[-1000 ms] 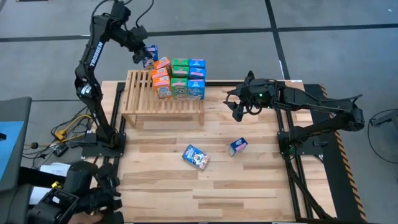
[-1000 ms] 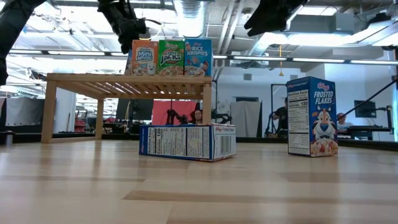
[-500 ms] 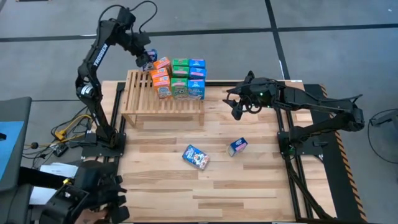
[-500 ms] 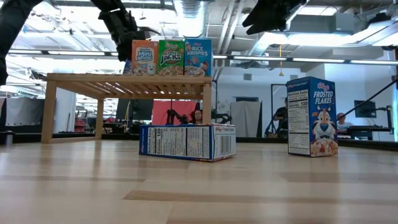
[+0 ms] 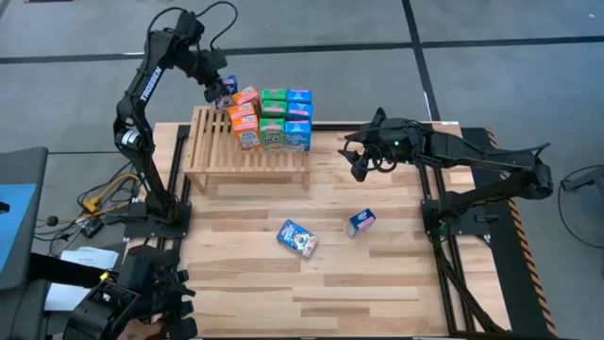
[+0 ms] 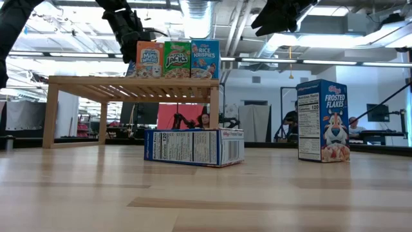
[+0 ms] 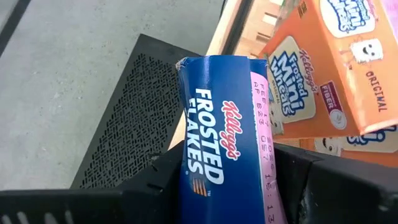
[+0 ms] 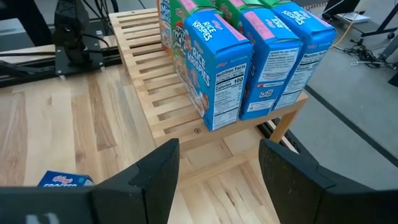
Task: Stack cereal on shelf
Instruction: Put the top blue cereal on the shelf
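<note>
The light-wood slatted shelf [image 5: 212, 142] stands at the table's far left and carries upright orange, green and blue cereal boxes [image 5: 274, 118] in rows. My left gripper [image 5: 219, 90] is at the shelf's far left corner beside the orange boxes [image 7: 336, 62], shut on a blue Frosted Flakes box [image 7: 217, 124]. In the low view this box is mostly hidden behind the front row [image 6: 175, 59]. My right gripper [image 8: 217, 180] hangs open above the table, right of the shelf [image 8: 143, 74]. One blue box [image 5: 297, 238] lies flat on the table. Another blue box [image 5: 361, 222] stands upright. My left gripper pinches the blue Frosted Flakes box between its two fingers [image 7: 155, 180], one on each broad face, near the end closest to the wrist [image 7: 211, 180]. A narrow printed side faces the camera. Whether the box touches the shelf cannot be seen.
Bare plank tabletop [image 5: 377, 283] lies around the two loose boxes. The near slats of the shelf [image 5: 245, 161] are bare. Black arm bases stand at the table's left and right edges. People and screens show in the room behind [image 6: 290, 119].
My left gripper has carried the blue box a short way down and closer to the orange boxes at the shelf's far left corner, then has held almost still. The right arm and the other boxes have stayed put.
</note>
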Controlling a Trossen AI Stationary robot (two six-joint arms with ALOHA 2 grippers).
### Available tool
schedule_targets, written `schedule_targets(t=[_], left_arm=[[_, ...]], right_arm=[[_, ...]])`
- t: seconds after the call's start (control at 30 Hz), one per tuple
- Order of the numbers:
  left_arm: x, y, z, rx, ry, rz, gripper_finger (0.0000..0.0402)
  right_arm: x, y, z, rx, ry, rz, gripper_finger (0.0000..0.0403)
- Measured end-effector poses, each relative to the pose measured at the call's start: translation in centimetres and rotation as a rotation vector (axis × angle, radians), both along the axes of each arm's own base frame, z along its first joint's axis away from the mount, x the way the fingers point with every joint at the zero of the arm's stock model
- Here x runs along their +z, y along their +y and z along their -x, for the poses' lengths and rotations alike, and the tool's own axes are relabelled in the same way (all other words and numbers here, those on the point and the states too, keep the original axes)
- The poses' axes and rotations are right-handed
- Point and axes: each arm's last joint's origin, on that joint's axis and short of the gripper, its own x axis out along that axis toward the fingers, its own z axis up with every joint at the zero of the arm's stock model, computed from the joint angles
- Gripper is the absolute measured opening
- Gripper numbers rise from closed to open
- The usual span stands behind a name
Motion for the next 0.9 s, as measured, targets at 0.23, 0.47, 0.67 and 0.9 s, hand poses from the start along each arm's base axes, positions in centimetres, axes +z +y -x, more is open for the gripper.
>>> schedule_targets(t=[0.23, 0.47, 0.67, 0.9], left_arm=[[-0.06, -0.25, -0.32, -0.026, 0.011, 0.003, 0.0169], [-0.04, -0.15, -0.29, -0.004, 0.033, -0.010, 0.0208], [0.04, 0.17, -0.23, 0.047, 0.066, -0.044, 0.0245], [0.08, 0.28, -0.20, 0.101, 0.067, -0.040, 0.0277]], right_arm=[[-0.01, 0.00, 0.01, 0.000, 0.001, 0.000, 0.0245], [-0.01, 0.00, 0.01, 0.001, 0.002, 0.001, 0.0245], [-0.02, 0.00, 0.01, 0.004, 0.006, 0.007, 0.0244], [-0.01, -0.16, 0.05, 0.006, 0.013, 0.023, 0.0244]])
